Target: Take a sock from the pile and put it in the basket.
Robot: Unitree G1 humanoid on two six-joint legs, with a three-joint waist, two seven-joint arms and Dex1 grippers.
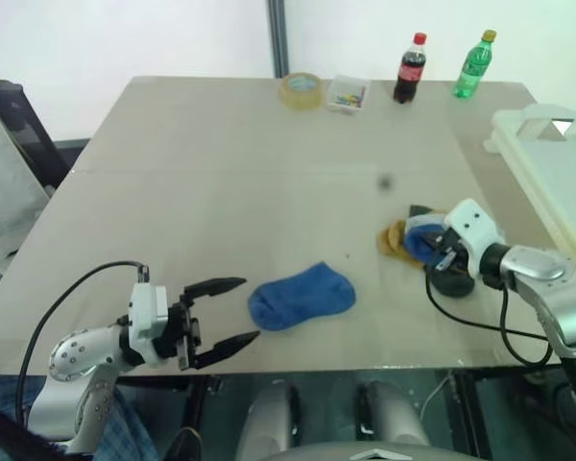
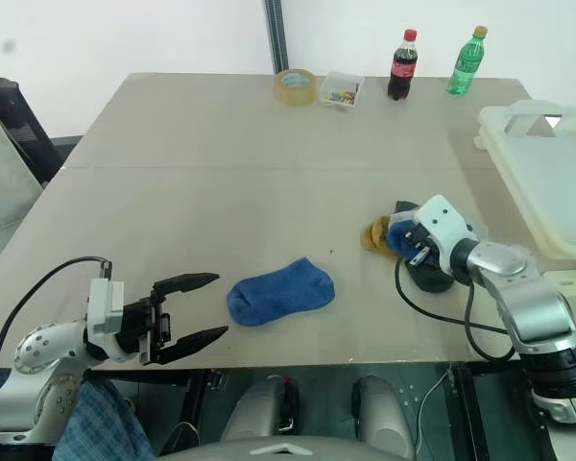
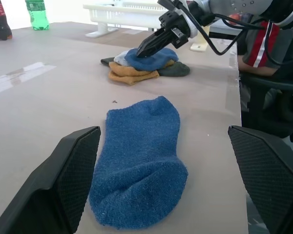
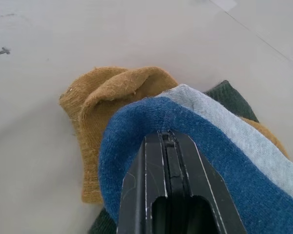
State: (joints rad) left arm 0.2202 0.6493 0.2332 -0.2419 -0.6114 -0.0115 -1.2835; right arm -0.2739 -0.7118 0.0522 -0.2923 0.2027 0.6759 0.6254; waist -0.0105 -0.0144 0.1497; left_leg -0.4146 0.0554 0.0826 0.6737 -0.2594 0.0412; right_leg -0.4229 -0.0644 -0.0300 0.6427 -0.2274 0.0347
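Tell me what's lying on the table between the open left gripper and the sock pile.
A loose blue sock lies flat between the left gripper and the pile, as the left eye view shows.

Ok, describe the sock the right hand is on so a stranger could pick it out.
Start at the white basket on the table's right edge; beside it lies a small pile of socks. The sock is the blue one on top, over the yellow, grey and dark green ones, with the shut right hand on it.
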